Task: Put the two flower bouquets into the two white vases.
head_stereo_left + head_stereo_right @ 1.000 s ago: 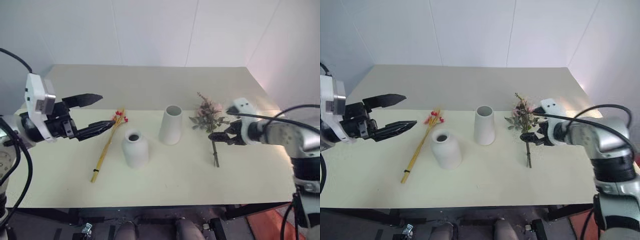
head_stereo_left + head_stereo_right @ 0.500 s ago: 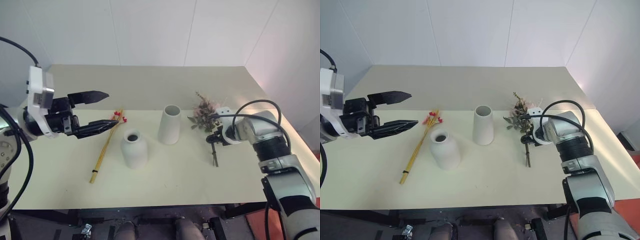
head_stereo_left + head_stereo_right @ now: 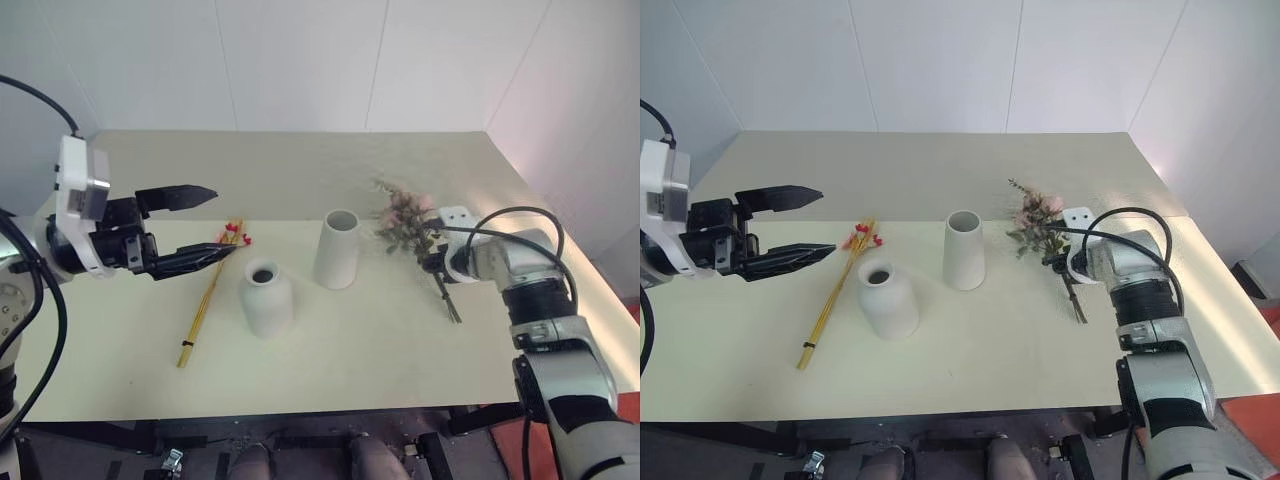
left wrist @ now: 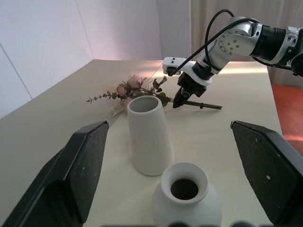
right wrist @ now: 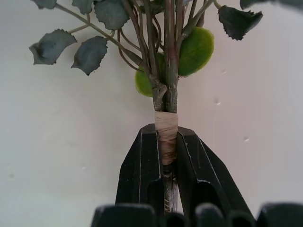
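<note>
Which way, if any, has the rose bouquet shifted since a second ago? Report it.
Yes. The rose bouquet, clamped at its stems by the right gripper, has swung: its stem ends, earlier nearer the tall vase, now point away from it toward the table's right edge.

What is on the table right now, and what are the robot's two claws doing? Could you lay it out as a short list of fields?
Table: pale table
Short vase: white, round-shouldered, narrow neck, empty
Tall vase: white cylinder, wide mouth, empty
Yellow bouquet: long yellow stems, red blooms, lying flat beside the short vase
Pink bouquet: roses and green leaves, beside the tall vase
Right gripper: shut on the pink bouquet's taped stems
Left gripper: open, above the table near the yellow bouquet's blooms, holding nothing
Progress: neither bouquet in a vase
</note>
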{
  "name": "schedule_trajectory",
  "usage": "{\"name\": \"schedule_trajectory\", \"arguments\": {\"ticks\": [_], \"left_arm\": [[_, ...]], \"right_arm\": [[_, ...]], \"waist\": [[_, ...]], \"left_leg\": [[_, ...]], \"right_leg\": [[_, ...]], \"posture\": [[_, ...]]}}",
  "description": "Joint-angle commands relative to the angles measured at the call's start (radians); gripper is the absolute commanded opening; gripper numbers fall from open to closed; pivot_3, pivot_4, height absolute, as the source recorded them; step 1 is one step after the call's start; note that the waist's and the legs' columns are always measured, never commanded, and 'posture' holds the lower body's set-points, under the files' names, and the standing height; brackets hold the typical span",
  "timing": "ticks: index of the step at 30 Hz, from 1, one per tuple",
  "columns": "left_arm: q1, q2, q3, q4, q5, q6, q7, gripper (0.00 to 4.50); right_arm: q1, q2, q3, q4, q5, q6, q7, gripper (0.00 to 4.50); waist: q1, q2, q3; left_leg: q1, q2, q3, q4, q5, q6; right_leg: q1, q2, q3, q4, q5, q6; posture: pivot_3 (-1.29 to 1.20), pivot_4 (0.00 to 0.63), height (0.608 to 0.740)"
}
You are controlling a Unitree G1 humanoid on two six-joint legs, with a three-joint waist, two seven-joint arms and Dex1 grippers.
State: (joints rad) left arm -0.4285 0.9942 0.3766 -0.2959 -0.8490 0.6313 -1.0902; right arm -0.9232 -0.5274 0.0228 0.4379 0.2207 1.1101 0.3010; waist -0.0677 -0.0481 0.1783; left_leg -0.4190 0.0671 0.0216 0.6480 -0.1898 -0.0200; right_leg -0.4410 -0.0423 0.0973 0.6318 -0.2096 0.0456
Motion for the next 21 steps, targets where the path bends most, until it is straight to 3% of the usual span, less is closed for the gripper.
{"name": "schedule_trajectory", "arguments": {"ticks": [1,3,6,12,21], "left_arm": [[0.006,0.016,0.040,-0.018,-0.017,0.005,0.004,4.50],[0.007,0.014,0.046,-0.012,-0.029,0.016,0.004,4.50],[0.008,0.012,0.061,-0.009,-0.050,0.038,0.021,4.50],[0.041,0.010,0.091,-0.026,-0.060,0.062,0.050,4.50],[0.082,0.001,0.120,-0.052,-0.067,0.060,0.099,4.50]], "right_arm": [[-0.027,0.057,-0.200,-0.124,0.026,-0.244,-0.123,0.19],[-0.042,0.113,-0.315,-0.169,0.091,-0.386,-0.135,0.19],[-0.063,0.173,-0.380,-0.260,0.198,-0.512,-0.045,0.19],[-0.100,0.259,-0.342,-0.387,0.302,-0.584,0.048,0.19],[-0.090,0.351,-0.270,-0.396,0.325,-0.601,0.055,0.19]], "waist": [[-0.002,0.000,0.000],[-0.009,0.000,0.000],[-0.009,0.001,0.000],[-0.007,0.001,0.001],[-0.003,0.001,0.001]], "left_leg": [[0.000,0.000,0.000,0.000,0.000,0.000],[0.000,0.000,0.000,0.000,0.000,0.000],[0.000,0.000,-0.001,-0.001,0.000,0.000],[0.001,0.001,-0.001,-0.001,0.000,0.000],[0.000,0.001,-0.001,-0.001,0.000,0.000]], "right_leg": [[0.000,0.000,0.000,0.000,0.000,0.000],[-0.001,0.000,0.000,0.000,0.000,0.001],[-0.001,0.001,0.000,0.001,0.000,0.001],[0.000,0.001,0.000,0.001,0.000,0.000],[0.000,0.001,-0.001,0.001,0.003,-0.004]], "posture": [[0.00,0.150,0.740],[0.00,0.150,0.740],[0.00,0.150,0.740],[0.00,0.150,0.740],[0.00,0.150,0.740]]}}
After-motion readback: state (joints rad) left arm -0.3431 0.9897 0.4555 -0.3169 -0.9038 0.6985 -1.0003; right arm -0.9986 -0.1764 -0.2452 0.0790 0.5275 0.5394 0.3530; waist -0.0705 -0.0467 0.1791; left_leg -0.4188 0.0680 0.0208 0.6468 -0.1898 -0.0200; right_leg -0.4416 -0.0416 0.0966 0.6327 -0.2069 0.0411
